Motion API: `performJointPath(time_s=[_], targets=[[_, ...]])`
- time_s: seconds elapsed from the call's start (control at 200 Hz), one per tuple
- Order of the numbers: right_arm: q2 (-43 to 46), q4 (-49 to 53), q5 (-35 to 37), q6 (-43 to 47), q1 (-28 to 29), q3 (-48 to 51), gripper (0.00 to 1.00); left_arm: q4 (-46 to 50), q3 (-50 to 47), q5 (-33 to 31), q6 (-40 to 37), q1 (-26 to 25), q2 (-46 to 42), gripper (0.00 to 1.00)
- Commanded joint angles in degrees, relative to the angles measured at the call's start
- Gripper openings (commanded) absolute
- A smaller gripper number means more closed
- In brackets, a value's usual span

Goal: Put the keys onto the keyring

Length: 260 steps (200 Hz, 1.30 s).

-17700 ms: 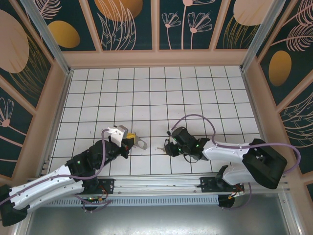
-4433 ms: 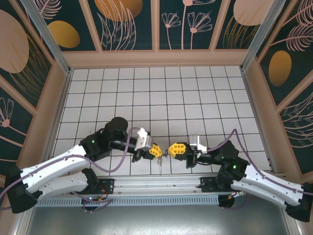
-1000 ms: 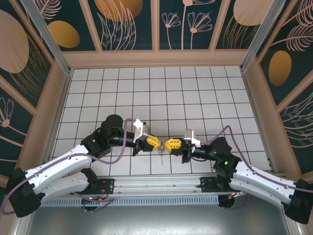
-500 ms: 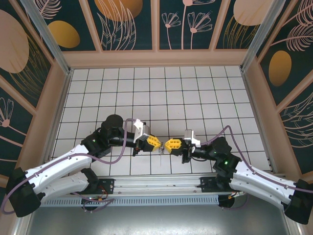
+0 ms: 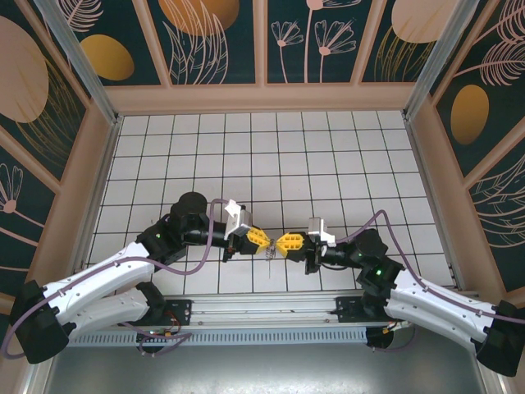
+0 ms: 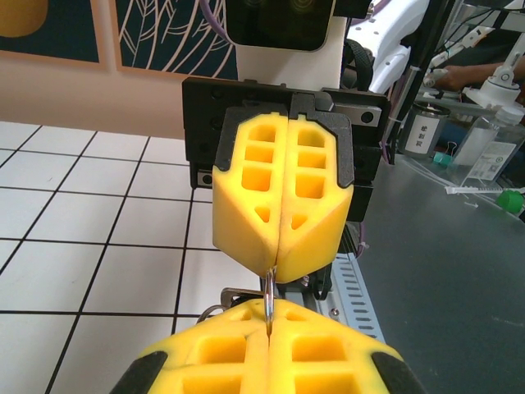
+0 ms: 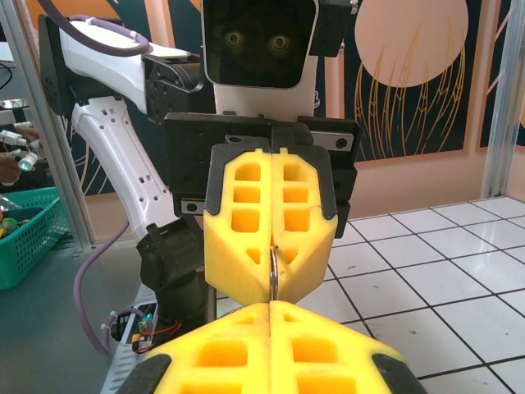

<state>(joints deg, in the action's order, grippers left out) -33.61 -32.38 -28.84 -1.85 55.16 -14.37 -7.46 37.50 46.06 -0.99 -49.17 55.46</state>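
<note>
My left gripper (image 5: 264,240) and right gripper (image 5: 279,244) meet tip to tip above the near tiles, both shut. A thin metal ring (image 6: 269,291) of the keyring stands edge-on between them. It runs into the seam of both pairs of yellow pads, as the ring (image 7: 272,273) shows from the other side too. In the left wrist view my own tips (image 6: 269,318) are at the bottom and the right gripper's pads (image 6: 246,197) face them. In the right wrist view my own tips (image 7: 271,305) meet the left pads (image 7: 238,222). A thin metal piece (image 5: 269,255) hangs below the ring; I cannot tell key from chain.
The white tiled floor (image 5: 271,156) stretches behind the grippers to patterned walls. A metal rail (image 5: 262,310) runs along the near edge with both arm bases. A flat metal bit and a wire loop (image 6: 215,302) show just behind my left pads.
</note>
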Motion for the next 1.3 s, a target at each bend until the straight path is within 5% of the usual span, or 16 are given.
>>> performJointPath(time_s=[0.0,1.296], targets=[[0.1,-2.8,-2.7,0.2,-0.2,-2.0,0.0,-1.2,0.5,0.4,-0.5,0.3,0.5,0.0],[-1.3,-7.6,-6.8,-1.5,-1.7,-1.7,0.0,-1.8,0.7,1.5,-0.3,0.3,1.0,0.0]])
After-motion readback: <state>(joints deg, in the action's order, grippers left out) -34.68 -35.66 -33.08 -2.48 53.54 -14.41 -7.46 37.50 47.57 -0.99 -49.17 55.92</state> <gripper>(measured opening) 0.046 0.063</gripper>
